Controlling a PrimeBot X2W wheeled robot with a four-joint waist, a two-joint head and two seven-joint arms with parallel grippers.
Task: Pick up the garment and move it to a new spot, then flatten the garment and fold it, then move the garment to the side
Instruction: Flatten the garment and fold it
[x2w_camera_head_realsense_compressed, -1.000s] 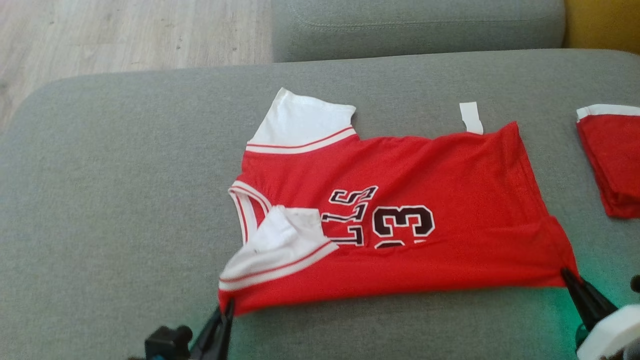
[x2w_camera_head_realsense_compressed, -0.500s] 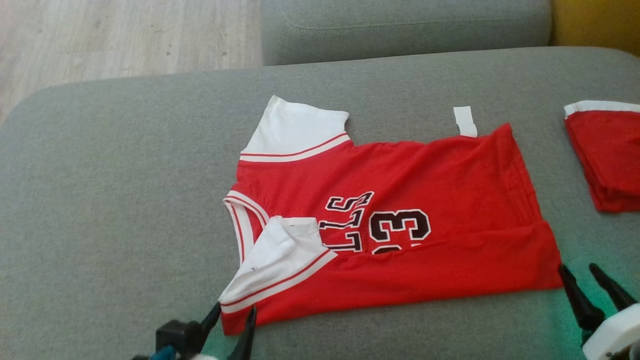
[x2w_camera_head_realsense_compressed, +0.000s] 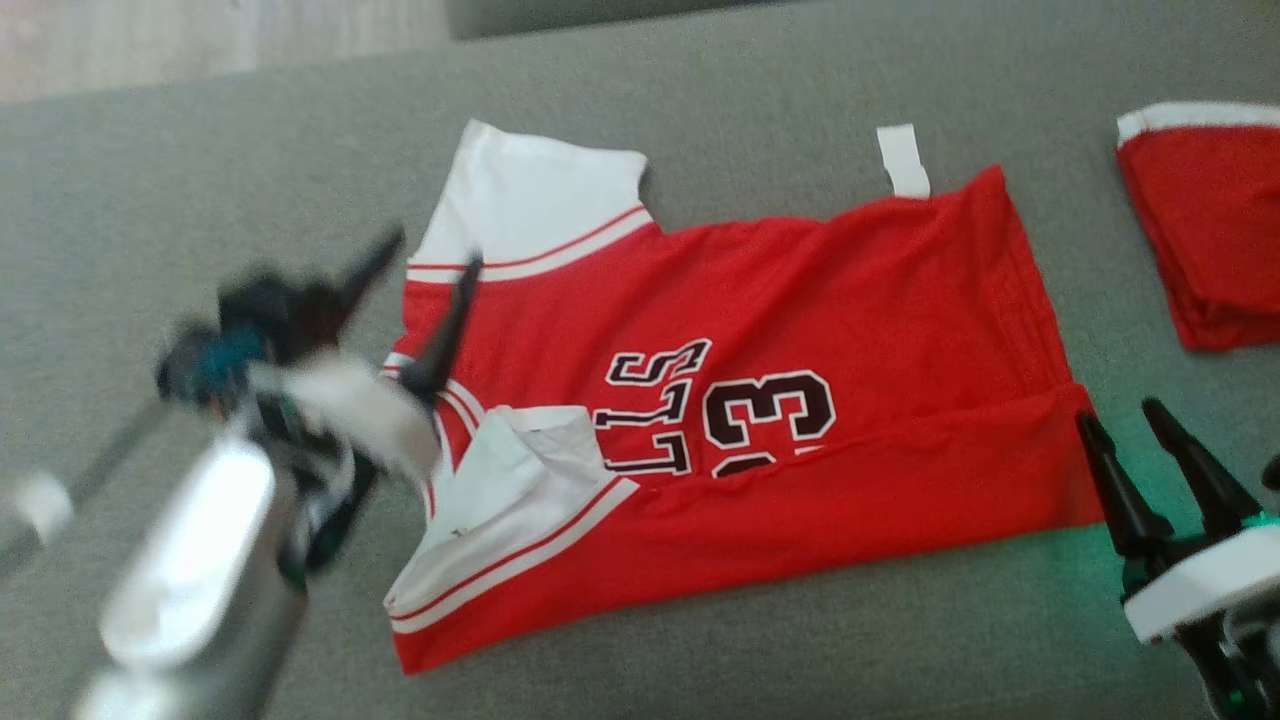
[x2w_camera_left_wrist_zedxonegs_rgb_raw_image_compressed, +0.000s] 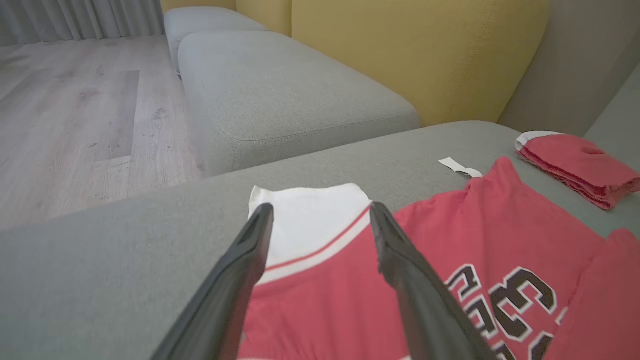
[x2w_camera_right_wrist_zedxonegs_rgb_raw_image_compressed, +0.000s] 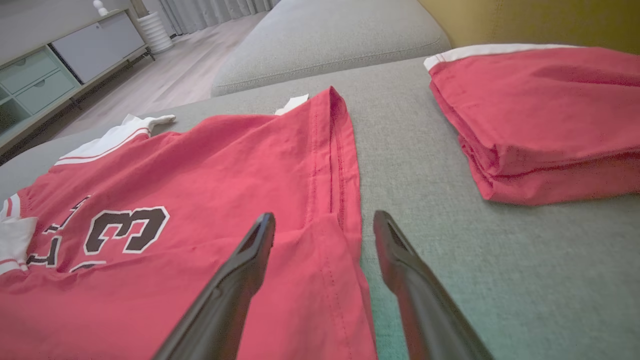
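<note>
Sofa (x2w_camera_head_realsense_compressed: 200, 150): grey, bears all.
Jersey (x2w_camera_head_realsense_compressed: 800, 300): flat between both grippers, 1 edge folded over; likely thin, soft, light, limp.
Left gripper (x2w_camera_head_realsense_compressed: 432, 250): wide, empty, over sleeve (x2w_camera_head_realsense_compressed: 530, 200).
Right gripper (x2w_camera_head_realsense_compressed: 1118, 412): wide, empty, just beside hem (x2w_camera_head_realsense_compressed: 1030, 300).
Pinch sleeve seam, hem corner.

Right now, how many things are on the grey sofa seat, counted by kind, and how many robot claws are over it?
Spread red jersey: 1
Folded red garment: 1
White strip at the jersey's edge: 1
Open claws: 2, the left claw and the right claw
Total: 5
</note>
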